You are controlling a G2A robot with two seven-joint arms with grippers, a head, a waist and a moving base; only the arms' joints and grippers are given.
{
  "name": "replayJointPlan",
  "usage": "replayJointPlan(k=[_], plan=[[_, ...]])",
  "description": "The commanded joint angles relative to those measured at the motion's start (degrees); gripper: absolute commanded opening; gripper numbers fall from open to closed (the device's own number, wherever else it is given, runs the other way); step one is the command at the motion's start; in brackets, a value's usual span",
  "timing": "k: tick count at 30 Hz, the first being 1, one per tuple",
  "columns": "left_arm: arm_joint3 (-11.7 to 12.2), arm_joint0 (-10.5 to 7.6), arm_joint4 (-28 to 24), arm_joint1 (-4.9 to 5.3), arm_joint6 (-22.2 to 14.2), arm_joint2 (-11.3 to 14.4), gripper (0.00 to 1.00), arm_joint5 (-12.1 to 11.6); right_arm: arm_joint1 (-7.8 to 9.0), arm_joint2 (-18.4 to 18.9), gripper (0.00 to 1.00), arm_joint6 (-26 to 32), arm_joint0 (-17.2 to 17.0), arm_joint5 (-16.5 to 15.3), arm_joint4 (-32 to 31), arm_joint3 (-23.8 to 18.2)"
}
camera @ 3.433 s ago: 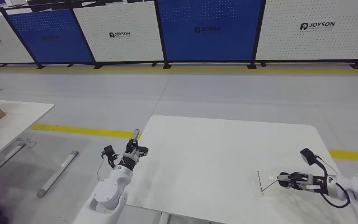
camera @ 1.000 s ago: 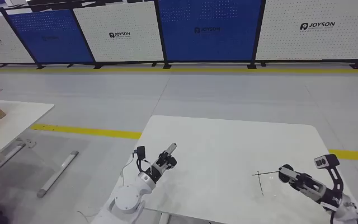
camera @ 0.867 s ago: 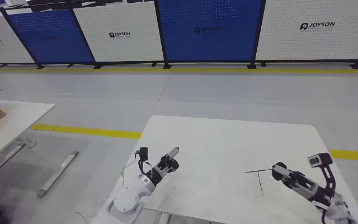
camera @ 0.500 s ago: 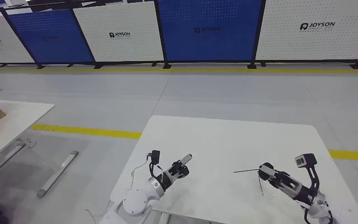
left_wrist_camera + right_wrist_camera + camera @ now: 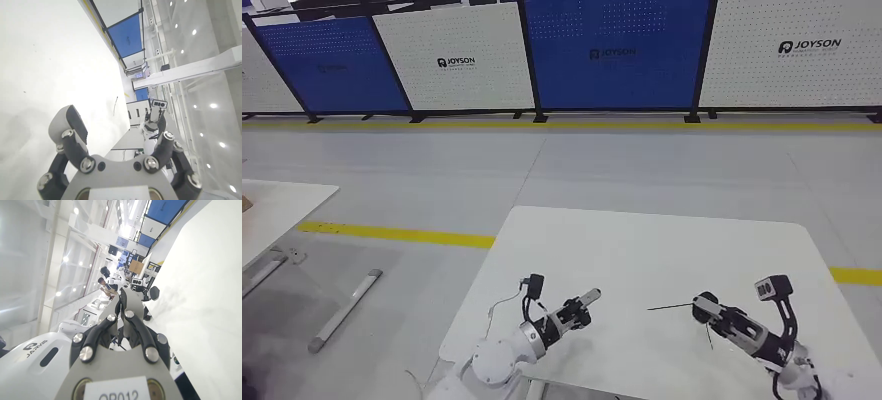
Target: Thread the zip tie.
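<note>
White table (image 5: pixel 642 240) now has both arms nearer its middle than before; right gripper (image 5: pixel 700 304), at five o'clock, pinches the zip tie (image 5: pixel 672 306), free end pointing to nine; left gripper (image 5: pixel 586 298), wide open and empty, approaches; threading seems near.

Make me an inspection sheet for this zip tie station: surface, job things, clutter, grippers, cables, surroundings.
Surface: white table, flat.
Job's things: one zip tie sticks out of the right gripper; a second zip tie lies on the table beside that arm.
Clutter: only small dark specks.
Grippers: left gripper open, holding nothing; right gripper shut on the zip tie.
Cables: thin black cable looped at the left wrist.
Surroundings: blue and white panels, yellow floor line, side table.
</note>
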Motion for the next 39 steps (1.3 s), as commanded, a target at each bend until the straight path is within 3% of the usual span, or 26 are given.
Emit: replayJointPlan(k=[1,12,17,22,34,39], plan=[[0.6,-0.61,-0.5,-0.27,1.1,1.5,1.00,-0.4,-0.24,-1.6,0.00,-0.6,1.1,0.8,-1.6,1.0],[0.7,-0.71,-0.8,-0.34,1.4,1.7,1.00,-0.4,-0.26,-1.6,0.00,-0.8,1.1,0.8,-1.6,0.9],[0.1,-2.12,-1.6,-0.98,3.4,5.2,1.00,0.3,-1.26,-5.7,0.00,-5.6,1.1,-0.7,-3.0,0.1],[1.9,-4.04,-5.8,-1.95,7.6,7.7,1.00,-2.8,-2.11,-8.0,0.00,-11.3,1.6,-1.2,-4.7,1.2],[1.9,-4.04,-5.8,-1.95,7.6,7.7,1.00,-2.8,-2.15,-8.1,0.00,-11.6,1.6,-1.1,-4.8,1.2],[2.3,-4.49,-6.9,-2.23,10.1,7.9,1.00,-3.7,-2.87,-8.5,0.00,-18.2,1.2,-0.4,-2.6,1.5]])
